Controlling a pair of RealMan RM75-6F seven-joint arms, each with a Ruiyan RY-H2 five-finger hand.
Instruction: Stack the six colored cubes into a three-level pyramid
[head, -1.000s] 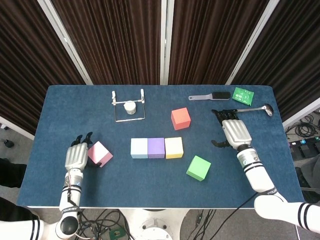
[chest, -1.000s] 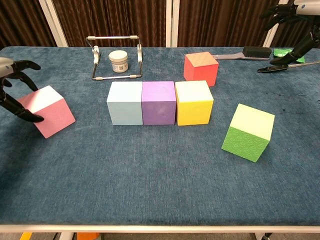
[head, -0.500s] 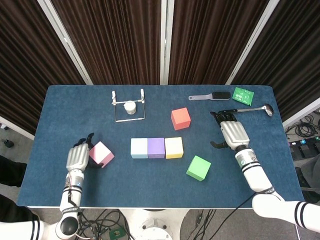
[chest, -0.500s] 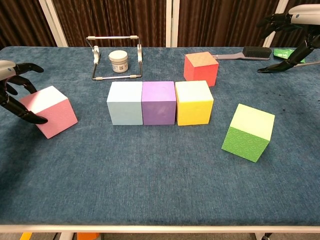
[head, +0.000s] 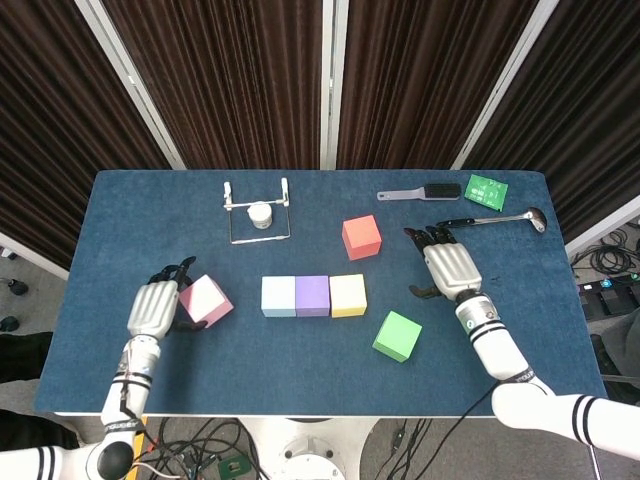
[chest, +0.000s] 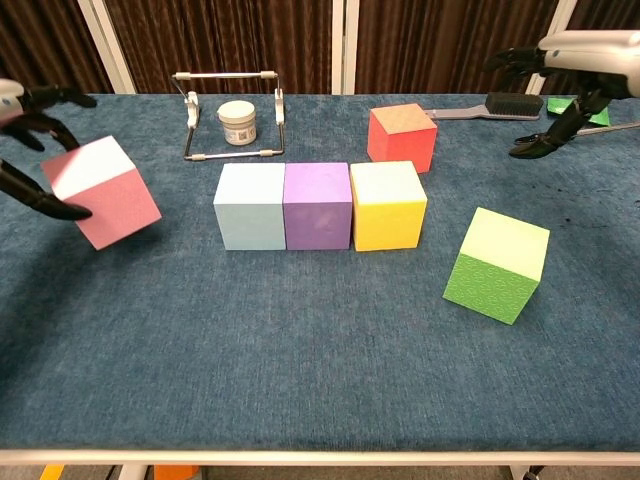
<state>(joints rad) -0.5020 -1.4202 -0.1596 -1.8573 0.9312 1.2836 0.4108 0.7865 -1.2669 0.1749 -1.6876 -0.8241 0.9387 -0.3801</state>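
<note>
Left hand (head: 152, 308) gripping pink cube (chest: 105, 191), tilted, raised off desk (head: 300, 340). Right hand (head: 449, 268) empty, fingers apart, hovering to the right of red cube (head: 361, 237) and green cube (head: 397, 335).

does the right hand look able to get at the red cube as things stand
Probably yes. The right hand is open and holds nothing, and the red cube stands alone on the table toward the robot's left of it. Only bare cloth shows between them.
</note>
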